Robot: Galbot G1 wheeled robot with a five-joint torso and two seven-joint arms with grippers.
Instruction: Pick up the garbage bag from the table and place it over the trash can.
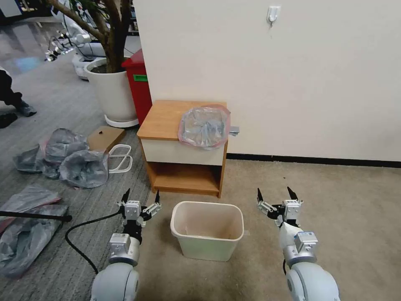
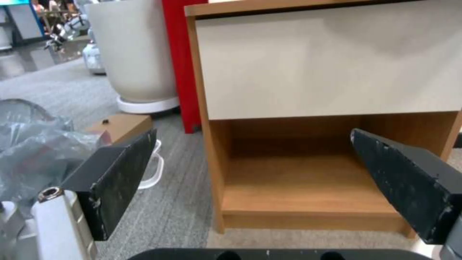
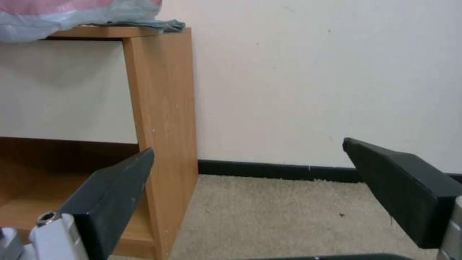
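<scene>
Garbage bag [image 1: 204, 126] lies untouched on the worktop [image 1: 163, 119]; left tool [image 1: 140, 198] and right tool [image 1: 274, 195] hover released flanking the trash can [image 1: 207, 246], ready to reach.

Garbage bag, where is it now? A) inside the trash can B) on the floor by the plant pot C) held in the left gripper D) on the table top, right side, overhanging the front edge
D: the garbage bag lies on the table, drooping over its front edge.

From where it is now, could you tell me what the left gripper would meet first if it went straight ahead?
Probably the table: the open left gripper points at its shelf gap beneath the white drawer front, so it would likely enter that gap, though depth is uncertain.
</scene>
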